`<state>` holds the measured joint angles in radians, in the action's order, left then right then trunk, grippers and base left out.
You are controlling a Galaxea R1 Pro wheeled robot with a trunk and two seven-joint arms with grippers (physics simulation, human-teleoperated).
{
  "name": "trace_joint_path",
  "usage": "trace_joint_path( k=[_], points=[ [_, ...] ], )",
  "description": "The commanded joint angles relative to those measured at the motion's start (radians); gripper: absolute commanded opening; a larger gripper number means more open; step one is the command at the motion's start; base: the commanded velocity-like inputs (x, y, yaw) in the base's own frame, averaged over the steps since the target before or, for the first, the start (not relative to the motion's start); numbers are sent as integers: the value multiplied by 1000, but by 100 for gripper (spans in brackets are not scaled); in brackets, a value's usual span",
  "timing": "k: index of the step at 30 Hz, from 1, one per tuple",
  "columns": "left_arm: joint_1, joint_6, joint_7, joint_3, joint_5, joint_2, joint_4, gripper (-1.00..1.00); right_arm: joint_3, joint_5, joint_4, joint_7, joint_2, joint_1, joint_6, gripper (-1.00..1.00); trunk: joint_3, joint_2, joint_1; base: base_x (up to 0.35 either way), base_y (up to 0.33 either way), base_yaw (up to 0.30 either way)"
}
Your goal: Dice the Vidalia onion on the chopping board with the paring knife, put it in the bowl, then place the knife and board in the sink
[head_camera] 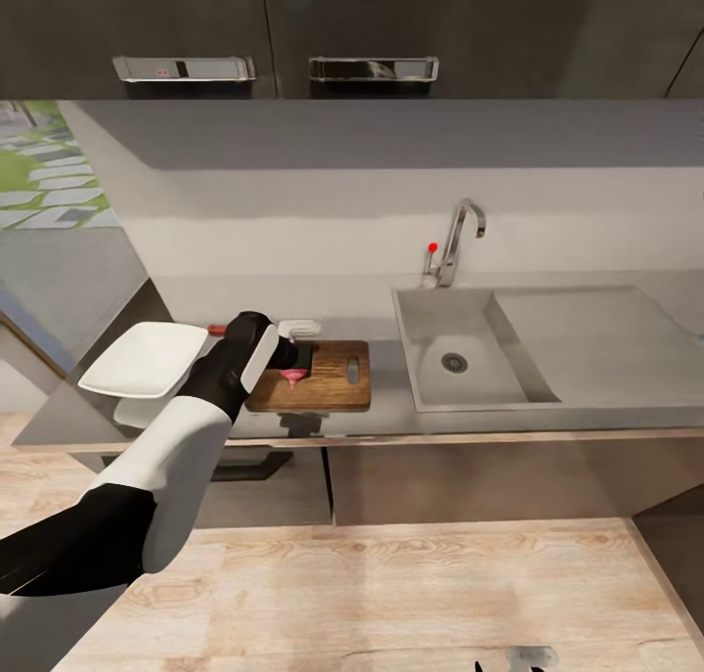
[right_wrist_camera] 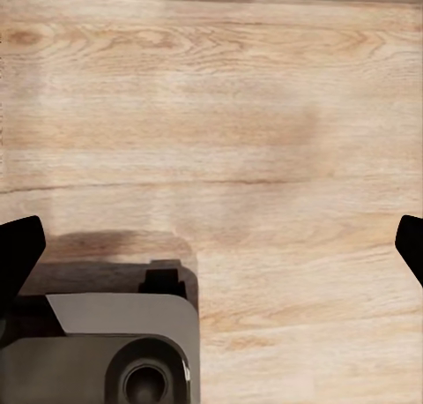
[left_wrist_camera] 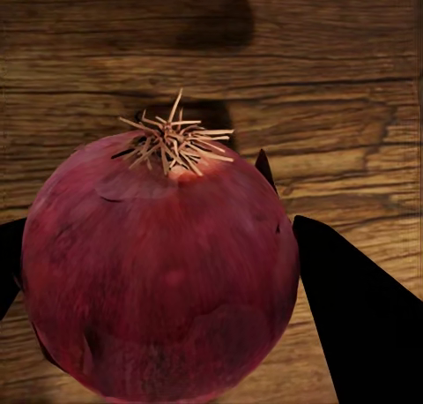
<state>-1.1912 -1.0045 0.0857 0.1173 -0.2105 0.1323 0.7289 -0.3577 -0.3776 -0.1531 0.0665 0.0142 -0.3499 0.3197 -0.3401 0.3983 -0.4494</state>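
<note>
left gripper (left_wrist_camera: 167, 272) fingers clamped on onion (left_wrist_camera: 159, 272) | chopping board (left_wrist_camera: 335, 95) just beyond fingers | round, firm, papery-slick: grip widest middle | right gripper (right_wrist_camera: 211, 245) fingers spread, empty

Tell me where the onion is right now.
The onion sits between the left gripper's fingers over the chopping board, left of the sink.

Left tool (head_camera: 290, 367) over chopping board (head_camera: 328, 377)
</note>
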Motion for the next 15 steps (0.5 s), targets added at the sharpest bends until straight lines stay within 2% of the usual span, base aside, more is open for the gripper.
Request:
trace_joint_path(
  k=[1,15],
  points=[
    [-1,-3,8,2,-9,0,1,-100,-6,-11,1,4,0,-1,4,100,0,2,-1,0,0,0],
    [-1,-3,8,2,-9,0,2,-100,-7,-11,1,1,4,-1,5,100,9,2,-1,0,0,0]
  ],
)
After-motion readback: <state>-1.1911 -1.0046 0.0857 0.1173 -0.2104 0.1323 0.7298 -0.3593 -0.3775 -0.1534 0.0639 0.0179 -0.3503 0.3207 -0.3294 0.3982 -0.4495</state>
